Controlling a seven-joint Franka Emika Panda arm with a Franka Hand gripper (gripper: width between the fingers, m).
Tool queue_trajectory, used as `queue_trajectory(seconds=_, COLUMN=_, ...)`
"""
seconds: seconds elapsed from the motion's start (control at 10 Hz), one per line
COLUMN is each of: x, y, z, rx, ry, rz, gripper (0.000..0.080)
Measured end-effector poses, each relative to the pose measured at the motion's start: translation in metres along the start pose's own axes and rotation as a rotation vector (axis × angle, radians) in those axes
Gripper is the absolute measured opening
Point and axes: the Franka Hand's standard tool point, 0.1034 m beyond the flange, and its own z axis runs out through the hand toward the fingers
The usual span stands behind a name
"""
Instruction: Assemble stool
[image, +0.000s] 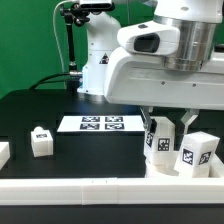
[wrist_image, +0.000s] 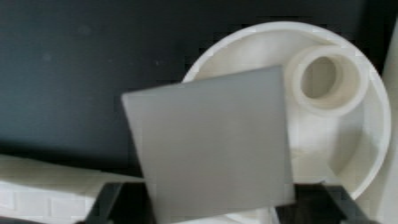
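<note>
White plastic, matte and smooth, makes up every stool part we see against the black tabletop. The gripper pinches one chunky block leg between its dark fingers. In the wrist view that leg shows a flat, plain face and stands on the seat, a thick round disc with a raised rim and a short tubular socket.

The seat lies at the near right, close to the long border rail. A second leg, wearing a black-and-white tag, stands just beside the held one. We cannot tell whether it is already fixed in the seat.

A third leg stands loose at the near left, well apart, and another white piece sits at the left edge. The marker board lies flat farther back.

We judge the work early: one leg is being screwed into the seat, and at least the loose ones are not yet fitted.
</note>
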Motion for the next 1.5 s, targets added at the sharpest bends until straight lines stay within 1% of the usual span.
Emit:
queue_trajectory(seconds=0.1, x=0.000, y=0.002, z=0.001, rx=0.040, ry=0.017, rz=0.105, gripper=0.0344)
queue_trajectory(seconds=0.2, x=0.000, y=0.005, z=0.001, rx=0.068, ry=0.044, rz=0.221, gripper=0.0344)
queue_trajectory(seconds=0.3, x=0.000, y=0.005, z=0.002, rx=0.082, ry=0.069, rz=0.290, gripper=0.0344)
queue_trajectory(seconds=0.4, x=0.001, y=0.006, z=0.003, rx=0.102, ry=0.077, rz=0.361, gripper=0.0344)
queue_trajectory(seconds=0.9, x=0.001, y=0.008, z=0.004, rx=0.112, ry=0.069, rz=0.632, gripper=0.0344)
queue_trajectory(seconds=1.0, x=0.001, y=0.010, z=0.004, rx=0.125, ry=0.063, rz=0.715, gripper=0.0344)
queue_trajectory(seconds=1.1, x=0.001, y=0.012, z=0.004, rx=0.148, ry=0.056, rz=0.804, gripper=0.0344)
queue_trajectory(seconds=1.3, x=0.000, y=0.014, z=0.005, rx=0.167, ry=0.039, rz=0.963, gripper=0.0344)
queue_trajectory(seconds=1.4, x=0.001, y=0.015, z=0.007, rx=0.184, ry=0.040, rz=1.043, gripper=0.0344)
queue_trajectory(seconds=1.5, x=0.003, y=0.016, z=0.007, rx=0.211, ry=0.057, rz=1.088, gripper=0.0344)
